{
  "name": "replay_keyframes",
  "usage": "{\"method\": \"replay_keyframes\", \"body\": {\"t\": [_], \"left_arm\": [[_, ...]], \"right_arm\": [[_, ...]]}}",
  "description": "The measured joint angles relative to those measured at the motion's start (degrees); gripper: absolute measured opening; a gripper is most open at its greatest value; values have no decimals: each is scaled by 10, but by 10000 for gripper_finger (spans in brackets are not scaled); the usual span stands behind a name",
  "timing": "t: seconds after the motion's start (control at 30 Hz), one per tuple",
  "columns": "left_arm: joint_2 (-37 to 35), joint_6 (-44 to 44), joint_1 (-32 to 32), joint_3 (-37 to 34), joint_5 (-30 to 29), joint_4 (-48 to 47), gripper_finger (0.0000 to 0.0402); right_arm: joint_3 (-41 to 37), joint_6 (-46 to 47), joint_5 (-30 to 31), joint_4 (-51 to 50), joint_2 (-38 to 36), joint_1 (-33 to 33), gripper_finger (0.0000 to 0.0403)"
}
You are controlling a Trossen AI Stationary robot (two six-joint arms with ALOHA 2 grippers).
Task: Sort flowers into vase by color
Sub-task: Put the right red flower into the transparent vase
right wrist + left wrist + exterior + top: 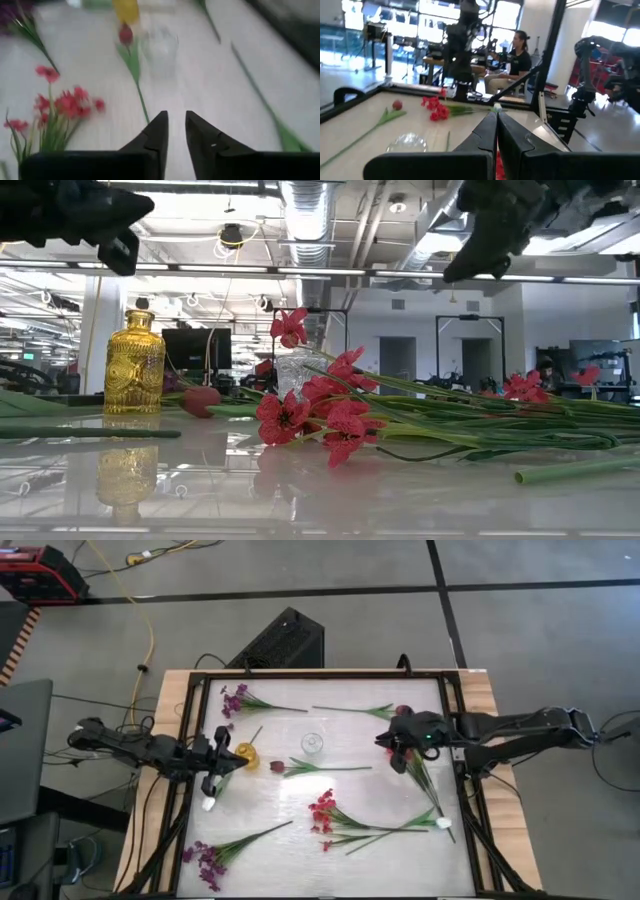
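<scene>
Several flowers (340,825) lie scattered on the desk (330,870); none stands in the yellow vase (246,753) or clear vase (313,744). Right gripper (398,754), slightly parted and empty, hovers far-right. Left gripper (210,780) closed, empty. Next: pick a stem.

Around my counter (470,690) the floor (540,630) was grey concrete, crossed by dark seam lines. A yellow cable (150,635) snaked over it beyond the counter's far left corner, toward a red machine (40,585). A black box (280,640) stood just past the counter's far edge. Beyond the counter, the room was an open workshop: exposed silver ducts (305,210) ran overhead among white beams, and bright windows (435,12) lit the back. A person (517,55) in a dark shirt sat at a desk there, near dark monitors (195,345).
</scene>
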Motion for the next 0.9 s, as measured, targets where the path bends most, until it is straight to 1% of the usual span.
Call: {"method": "replay_keyframes", "body": {"t": [0.13, 0.2, 0.27, 0.37, 0.43, 0.53, 0.63, 0.73, 0.9], "left_arm": [[11, 59, 0, 0, 8, 19, 0], [16, 105, 0, 0, 7, 18, 0], [22, 154, 0, 0, 7, 24, 0], [31, 223, 0, 0, 8, 49, 1], [39, 258, 0, 0, 7, 58, 5], [57, 278, 0, 0, 7, 63, 24], [83, 280, 0, 0, 19, 79, 54], [118, 284, 0, 0, 20, 108, 91], [173, 311, 0, 0, 24, 150, 148]], "right_arm": [[68, 77, -1, -164, 42, 0, 139], [100, 127, -18, -245, 62, 0, 157], [119, 182, -40, -306, 78, 2, 170], [131, 251, -79, -363, 99, 12, 179], [133, 294, -117, -398, 109, 21, 180], [133, 362, -147, -458, 125, 42, 177], [133, 423, -149, -492, 139, 75, 177], [133, 471, -145, -490, 150, 109, 183], [114, 551, -134, -479, 173, 147, 212]]}}
